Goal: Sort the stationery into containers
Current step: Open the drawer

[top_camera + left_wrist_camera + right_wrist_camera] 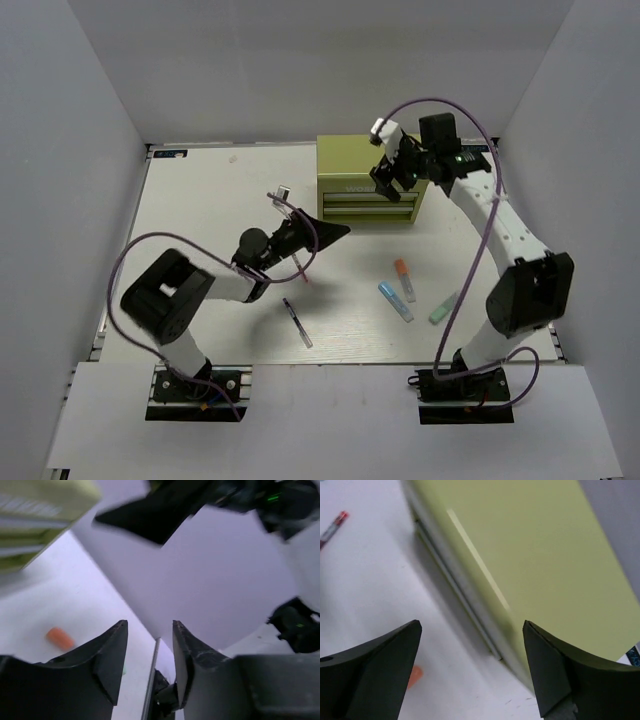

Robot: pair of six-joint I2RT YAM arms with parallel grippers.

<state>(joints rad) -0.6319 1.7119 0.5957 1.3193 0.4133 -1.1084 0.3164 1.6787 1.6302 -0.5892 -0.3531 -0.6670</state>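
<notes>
The olive tool chest (362,160) stands at the back, with two silver-handled drawer fronts facing me. My right gripper (394,188) hovers open and empty over its front right; the right wrist view shows the open gripper (471,625) above the chest's top (540,555). My left gripper (344,230) is rolled on its side, points at the chest and is left of it. Its jaws (149,624) are apart, with only a thin grey line showing in the gap. An orange-capped marker (403,280), a blue marker (394,300), a pale green stick (443,308) and a thin dark pen (297,322) lie on the table.
A red-tipped pen (335,525) lies on the table left of the chest, and a red tip (301,277) shows beside my left wrist. White walls close the left, back and right sides. The right arm (280,500) crosses the left wrist view.
</notes>
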